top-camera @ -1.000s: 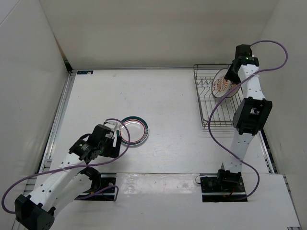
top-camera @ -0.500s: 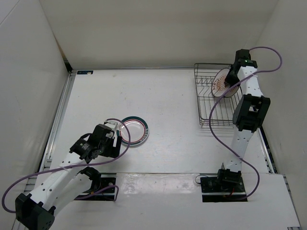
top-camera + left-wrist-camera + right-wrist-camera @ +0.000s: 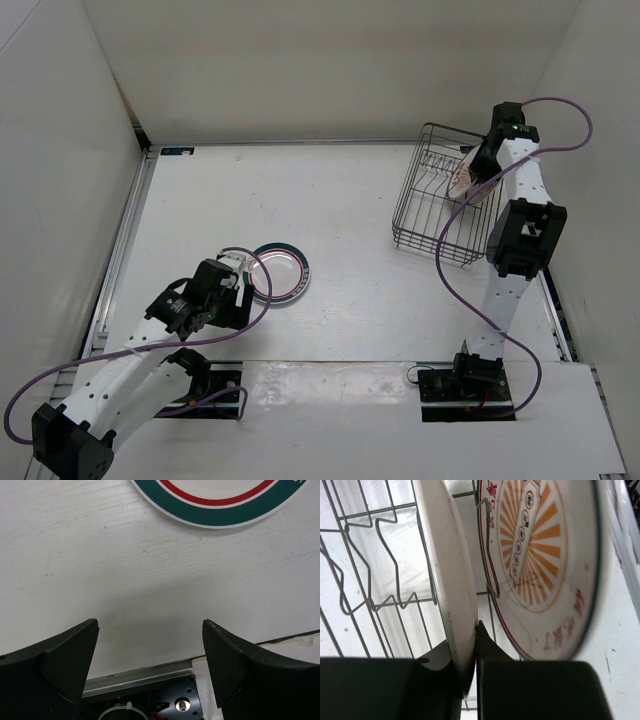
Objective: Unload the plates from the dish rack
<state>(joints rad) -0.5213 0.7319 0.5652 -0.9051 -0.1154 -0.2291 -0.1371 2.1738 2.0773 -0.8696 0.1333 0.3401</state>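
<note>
Plate rim pinched in the rack, upper right of the top view
Right gripper (image 3: 469,647) has its jaws clamped on the edge of a white plate (image 3: 445,570) standing in the dish rack (image 3: 415,215), a sunburst plate (image 3: 540,565) upright just beside it; the rack sits askew. Lower left, the left gripper (image 3: 150,625) hangs with jaws wide apart over the table (image 3: 350,200), just short of the ringed plate (image 3: 280,272) lying flat

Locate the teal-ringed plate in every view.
Top external: teal-ringed plate lies flat, left of centre.
Left wrist: only its near rim shows, at the top edge.
Right wrist: not in it.
Shared landmark: the white table beneath the plate in both.
</note>
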